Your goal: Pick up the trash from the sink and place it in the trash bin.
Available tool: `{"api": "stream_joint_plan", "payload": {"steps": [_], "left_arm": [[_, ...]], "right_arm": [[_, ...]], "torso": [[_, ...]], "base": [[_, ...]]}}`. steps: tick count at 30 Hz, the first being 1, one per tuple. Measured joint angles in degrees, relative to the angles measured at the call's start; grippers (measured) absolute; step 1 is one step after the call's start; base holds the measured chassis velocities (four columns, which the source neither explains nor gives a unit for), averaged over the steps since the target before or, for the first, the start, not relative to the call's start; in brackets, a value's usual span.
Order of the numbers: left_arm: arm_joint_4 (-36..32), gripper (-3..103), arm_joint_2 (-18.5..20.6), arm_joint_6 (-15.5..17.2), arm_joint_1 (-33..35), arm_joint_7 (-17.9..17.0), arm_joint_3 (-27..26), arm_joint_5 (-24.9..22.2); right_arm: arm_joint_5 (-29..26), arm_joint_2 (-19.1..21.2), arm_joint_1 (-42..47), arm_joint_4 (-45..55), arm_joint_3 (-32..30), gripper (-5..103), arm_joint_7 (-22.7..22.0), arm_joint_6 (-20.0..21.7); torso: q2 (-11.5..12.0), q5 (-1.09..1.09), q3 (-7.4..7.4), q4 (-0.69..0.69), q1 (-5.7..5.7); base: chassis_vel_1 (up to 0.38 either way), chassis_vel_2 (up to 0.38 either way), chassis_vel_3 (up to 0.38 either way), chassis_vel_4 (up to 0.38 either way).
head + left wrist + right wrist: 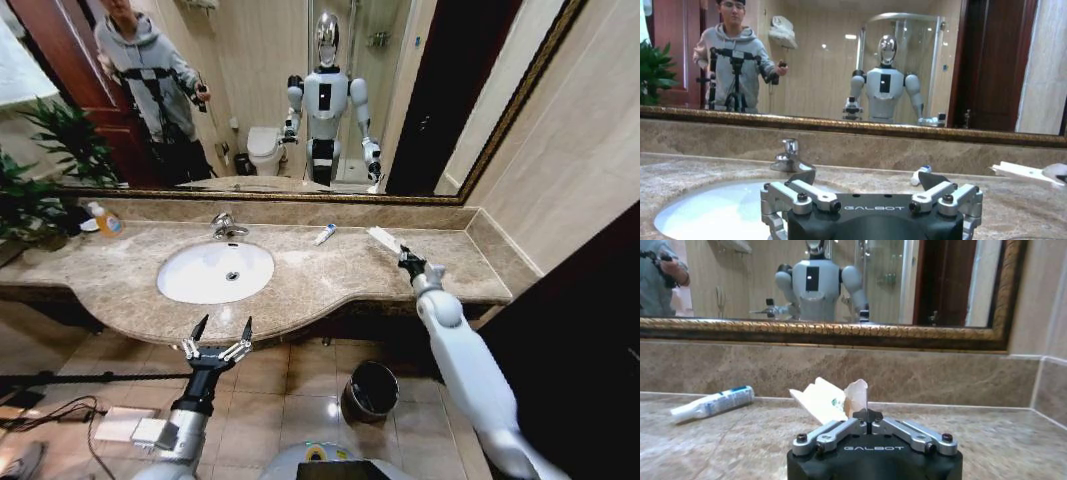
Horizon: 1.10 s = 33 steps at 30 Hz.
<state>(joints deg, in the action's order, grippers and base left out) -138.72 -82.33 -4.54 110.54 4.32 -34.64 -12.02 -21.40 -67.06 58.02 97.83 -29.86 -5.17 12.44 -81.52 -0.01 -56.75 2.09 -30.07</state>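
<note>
Right gripper (404, 256) over the worktop (330, 280), jaws clamped on a white paper wrapper (829, 401) sticking out toward 11 o'clock; trash bin (369, 391) on the floor at 6 o'clock, nearer this arm; left gripper (217, 332) idle, jaws spread; blue-print tube (325, 234) at 10 o'clock.

soap bottle (106, 221) — counter's left end | plant (45, 170) — beside it | mirror (250, 90)

warm indoor light, glare on floor tiles, wide-angle bending at edges
</note>
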Motion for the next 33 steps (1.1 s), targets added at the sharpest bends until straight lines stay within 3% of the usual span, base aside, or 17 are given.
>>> {"api": "stream_joint_plan", "payload": {"steps": [11,17,20,22,23,26,28,33], "left_arm": [[0.0,100,0.0,0.0,0.0,0.0,0.0,0.0],[0.0,100,0.0,0.0,0.0,0.0,0.0,0.0],[0.0,100,0.0,0.0,0.0,0.0,0.0,0.0],[0.0,100,0.0,0.0,0.0,0.0,0.0,0.0],[0.0,100,0.0,0.0,0.0,0.0,0.0,0.0],[0.0,100,0.0,0.0,0.0,0.0,0.0,0.0],[0.0,100,0.0,0.0,0.0,0.0,0.0,0.0],[0.0,100,0.0,0.0,0.0,0.0,0.0,0.0]], "right_arm": [[-1.1,-2.4,18.9,16.0,-10.2,0,-0.1,-3.0],[-0.8,-4.5,25.4,18.6,-12.9,0,1.7,-5.9],[-0.5,-6.9,31.3,19.7,-14.7,0,3.2,-10.2],[-0.5,-7.3,32.3,19.9,-14.9,0,3.4,-10.8],[-0.4,-9.2,36.3,20.1,-15.9,0,4.3,-13.8],[0.1,-10.9,39.7,20.0,-16.7,0,4.9,-17.0],[1.7,-12.7,43.3,18.7,-17.1,0,5.2,-21.3],[4.0,-14.4,45.9,15.6,-16.6,0,5.2,-25.4]], "torso": [[0.0,0.0,0.0,0.02,0.0],[0.0,0.02,0.0,0.02,0.0],[0.0,-0.01,0.0,0.03,0.0],[0.0,-0.01,0.0,0.03,-0.01],[0.0,0.02,-0.01,0.01,-0.01],[0.0,0.0,0.0,0.0,0.0],[0.0,0.01,0.0,0.01,0.0],[0.0,0.01,0.0,0.01,0.0]], "base": [[0.0,0.0,0.0,0.0],[0.0,0.0,0.0,0.0],[0.0,0.0,0.0,0.0],[0.0,0.0,0.0,0.0],[0.0,0.0,0.0,0.0],[0.0,0.0,0.0,0.0],[0.0,0.0,0.0,0.0],[0.0,0.0,0.0,0.0]]}}
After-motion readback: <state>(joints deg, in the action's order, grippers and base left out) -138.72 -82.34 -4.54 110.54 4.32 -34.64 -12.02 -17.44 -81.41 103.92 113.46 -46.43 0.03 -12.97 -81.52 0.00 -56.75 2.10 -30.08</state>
